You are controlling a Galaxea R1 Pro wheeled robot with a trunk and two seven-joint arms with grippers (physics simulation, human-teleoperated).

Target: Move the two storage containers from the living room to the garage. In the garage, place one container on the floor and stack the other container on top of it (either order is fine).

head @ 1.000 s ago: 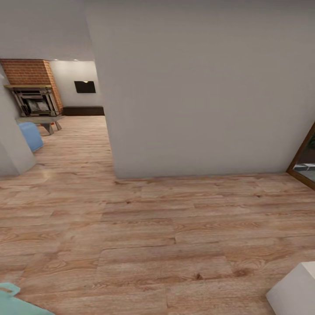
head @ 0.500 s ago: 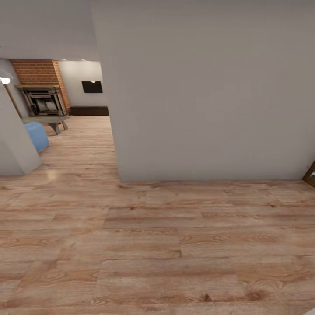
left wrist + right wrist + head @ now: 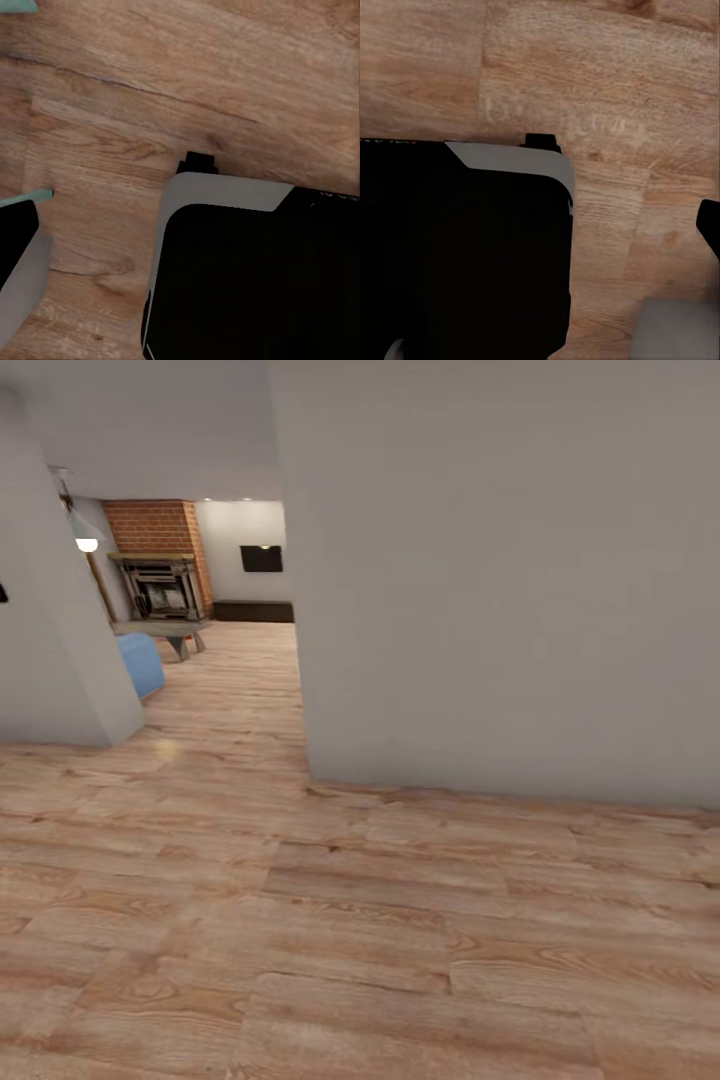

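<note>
Head view: grey wall [image 3: 500, 580] ahead; brick fireplace [image 3: 158, 565] and blue sofa [image 3: 140, 663] beyond the opening. Wood plank floor [image 3: 150, 82] beneath both wrists. Cannot tell either gripper's state.

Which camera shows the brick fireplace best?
The head view: the brick fireplace stands at the far end of the living room, past the grey wall. Both wrist views look down at the wood plank floor and the robot's dark body instead.
</note>
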